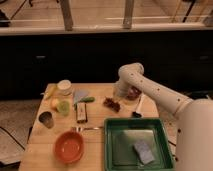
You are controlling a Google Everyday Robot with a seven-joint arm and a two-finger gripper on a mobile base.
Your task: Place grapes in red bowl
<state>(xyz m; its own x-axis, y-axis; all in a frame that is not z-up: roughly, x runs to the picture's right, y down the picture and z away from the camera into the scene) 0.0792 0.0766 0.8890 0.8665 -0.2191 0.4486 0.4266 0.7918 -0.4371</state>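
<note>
Near the middle of the frame, the white arm (pixel 150 90) bends down from the right side to the wooden table (pixel 37 150). Its gripper (pixel 120 96) hangs low over the table top, right by the grapes (pixel 112 104). I cannot tell how far open the gripper is, or if it has hold of anything. The grapes are a dark lumpy bunch and sit on the wood just left of and below the gripper. They are not in the red bowl (pixel 134 93). That small dark bowl sits just right of the gripper, partly behind the arm. At the bottom left is 1 bigger orange bowl (pixel 69 147). At the bottom right is a green tray (pixel 120 145) with 1 gray-blue pad (pixel 144 151) inside. A metal cup (pixel 46 119) stands near the left edge.
</note>
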